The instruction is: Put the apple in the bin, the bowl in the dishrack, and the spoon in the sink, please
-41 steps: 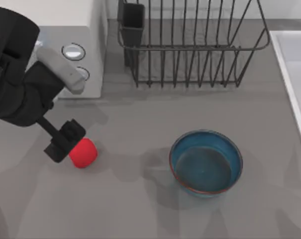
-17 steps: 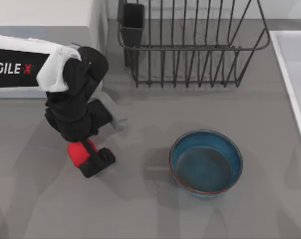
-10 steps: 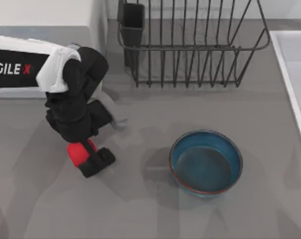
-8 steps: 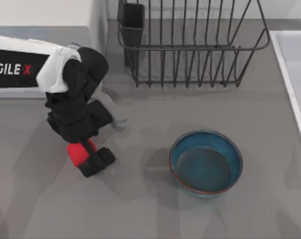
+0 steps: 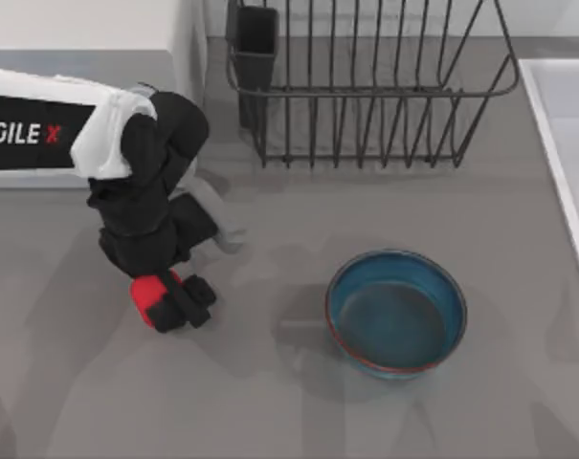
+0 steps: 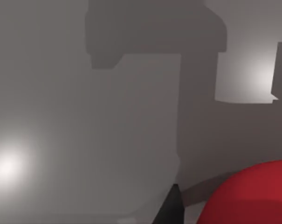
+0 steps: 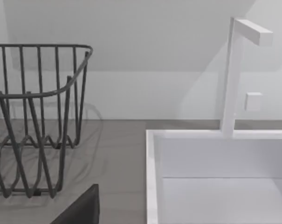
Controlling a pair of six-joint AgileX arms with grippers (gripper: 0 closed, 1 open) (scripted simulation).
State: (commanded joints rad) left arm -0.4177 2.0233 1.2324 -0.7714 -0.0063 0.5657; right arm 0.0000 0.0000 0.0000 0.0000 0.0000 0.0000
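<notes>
Left gripper clamps the apple; bowl well apart; dishrack beyond.

I record the apple as plain bright red, unpatterned. The bowl at my 4 o'clock is blue-teal glazed with a thin reddish-brown rim. The dishrack, at 12 o'clock, is dark grey wire with a black cup. The sink is pale grey-white. My left arm is black and white with white lettering and a red X. The table is uniform grey.
</notes>
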